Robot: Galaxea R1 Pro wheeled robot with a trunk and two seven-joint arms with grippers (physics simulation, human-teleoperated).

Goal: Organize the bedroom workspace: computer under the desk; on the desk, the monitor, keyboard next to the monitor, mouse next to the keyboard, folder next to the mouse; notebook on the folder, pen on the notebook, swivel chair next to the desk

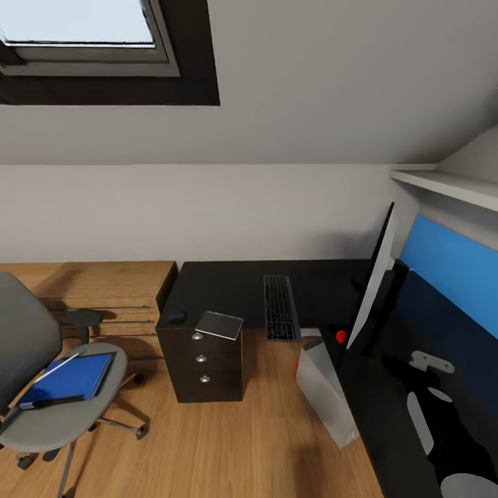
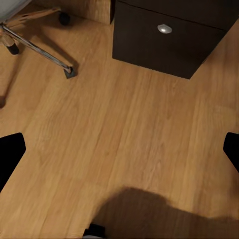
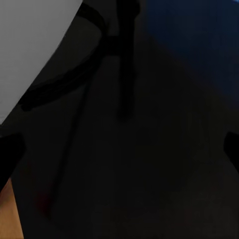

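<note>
Black fingertips (image 2: pixel 11 154) of my left gripper (image 2: pixel 119 152) stand spread apart, pointing down at wood floor (image 2: pixel 124 129). My right gripper (image 3: pixel 119 152) likewise gapes over the desk (image 1: pixel 228 283). Blue folder (image 1: pixel 69 377) lies on the swivel chair (image 1: pixel 66 415), lower left; keyboard (image 1: pixel 280 308) at centre.

Left gripper (image 2: pixel 119 149): two flat matte-black fingertips (image 2: pixel 10 152), blunt, slightly tapered, no markings, screws or cables visible on them. A small black-and-pale piece of the wrist (image 2: pixel 93 231) shows between them.

Right gripper (image 3: pixel 119 152): same two matte-black fingertips (image 3: pixel 9 152), plain, against the glossy black desk (image 3: pixel 149 189). Finish uniform, without labels.
</note>
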